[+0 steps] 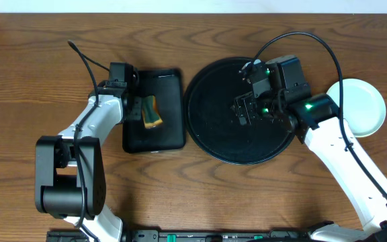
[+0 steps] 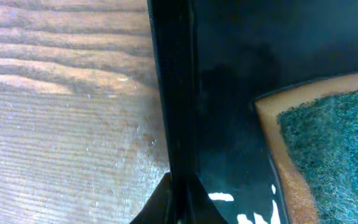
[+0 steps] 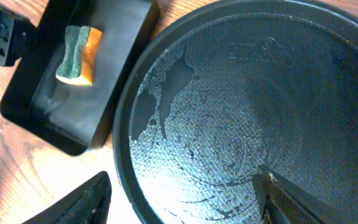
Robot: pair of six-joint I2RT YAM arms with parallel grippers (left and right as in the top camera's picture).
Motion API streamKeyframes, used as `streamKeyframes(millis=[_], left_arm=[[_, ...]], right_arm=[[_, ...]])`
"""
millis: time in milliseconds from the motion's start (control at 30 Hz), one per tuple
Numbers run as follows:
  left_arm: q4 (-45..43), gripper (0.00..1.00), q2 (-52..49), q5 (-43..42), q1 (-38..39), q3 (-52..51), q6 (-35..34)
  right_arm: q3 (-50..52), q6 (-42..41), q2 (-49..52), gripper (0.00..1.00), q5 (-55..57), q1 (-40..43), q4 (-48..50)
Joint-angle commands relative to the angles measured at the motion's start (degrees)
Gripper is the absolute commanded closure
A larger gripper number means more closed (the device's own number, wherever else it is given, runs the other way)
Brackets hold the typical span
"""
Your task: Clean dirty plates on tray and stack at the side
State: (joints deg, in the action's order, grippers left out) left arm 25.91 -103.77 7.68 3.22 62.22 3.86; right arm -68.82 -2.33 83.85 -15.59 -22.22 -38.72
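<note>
The left arm (image 1: pixel 93 124) rises from the near-left corner and reaches toward the far edge. The left gripper (image 1: pixel 134 107) points toward the table centre; its jaws are closed. The right arm (image 1: pixel 345 158) extends from the near-right corner toward the centre. The right gripper (image 1: pixel 242 111) has its fingers (image 3: pixel 89 200) spread wide apart.

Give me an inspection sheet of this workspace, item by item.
Surface: wooden table.
Job's things: round tray holds no plates, wet-looking streaks inside; plates lie right of it on the table, count unclear.
Clutter: rectangular tray holding a sponge.
Grippers: left claw beside the sponge, closed; right claw open above the round tray.
Cables: black cable loops over the right claw.
Surroundings: white wall at the far edge, black strip with connectors along the near edge.
</note>
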Motion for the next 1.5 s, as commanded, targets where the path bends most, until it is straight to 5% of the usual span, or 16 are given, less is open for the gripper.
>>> streamKeyframes(millis=[0, 367, 567, 667, 1033, 1467], left_arm=[[1.27, 0.93, -0.5, 0.57, 0.33, -0.11, 4.72], [0.57, 0.93, -0.5, 2.08, 0.33, -0.11, 17.18], [0.17, 0.92, -0.5, 3.96, 0.33, -0.11, 17.49], [-0.26, 0.85, -0.5, 3.93, 0.33, -0.09, 13.88], [0.81, 0.89, -0.5, 3.93, 0.33, -0.09, -3.54], [1.46, 0.92, -0.5, 3.28, 0.33, -0.09, -11.69]], right_arm=[[0.17, -0.39, 0.07, 0.28, 0.15, -0.37, 0.09], [0.17, -0.39, 0.07, 0.28, 0.15, -0.37, 0.11], [0.17, -0.39, 0.07, 0.28, 0.15, -0.37, 0.11], [0.17, -0.39, 0.07, 0.28, 0.15, -0.37, 0.11], [0.17, -0.39, 0.07, 0.28, 0.15, -0.37, 0.09], [0.17, -0.39, 0.07, 0.28, 0.15, -0.37, 0.11]])
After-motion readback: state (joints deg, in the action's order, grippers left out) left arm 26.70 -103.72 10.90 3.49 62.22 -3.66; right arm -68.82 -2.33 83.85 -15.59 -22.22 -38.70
